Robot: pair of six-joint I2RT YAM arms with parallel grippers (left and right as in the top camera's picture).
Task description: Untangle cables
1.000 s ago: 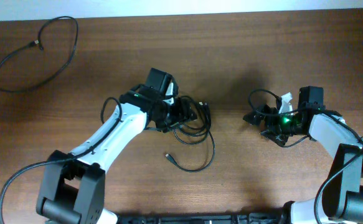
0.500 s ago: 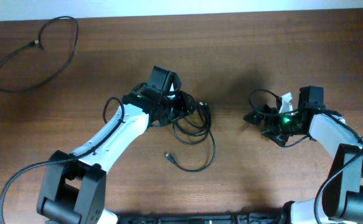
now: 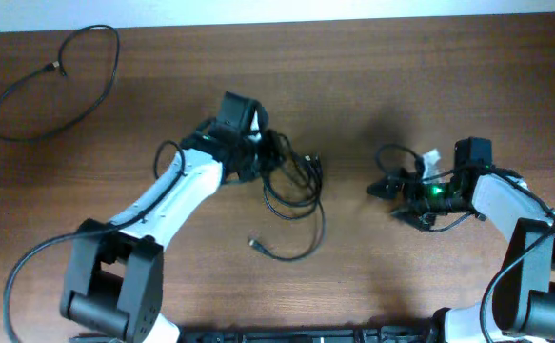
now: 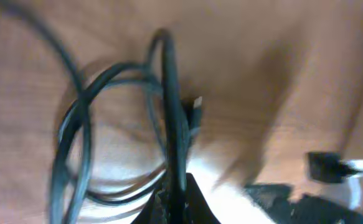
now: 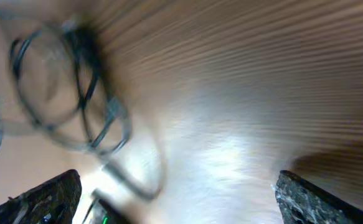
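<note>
A tangle of black cables (image 3: 293, 187) lies at the middle of the brown table (image 3: 391, 76), with a loose tail ending in a plug (image 3: 255, 244). My left gripper (image 3: 269, 160) sits at the tangle's left edge, shut on one strand. In the left wrist view that cable strand (image 4: 171, 118) runs straight up from between my closed left gripper (image 4: 180, 200), past a small metallic plug tip (image 4: 196, 106). My right gripper (image 3: 394, 198) stands open to the right of the tangle, apart from it. In the right wrist view the right gripper (image 5: 178, 199) is empty, with blurred cable loops (image 5: 75, 93) beyond.
A separate black cable (image 3: 63, 84) lies as one open loop at the far left corner. The arms' own thicker wires loop beside each wrist, one near the right wrist (image 3: 396, 148). The table's far edge (image 3: 353, 17) runs along the top.
My left gripper has shut on a strand of the tangle and shifted slightly toward the table's far edge, dragging the loops and tail plug a little left. The right gripper edged slightly left, still open.
</note>
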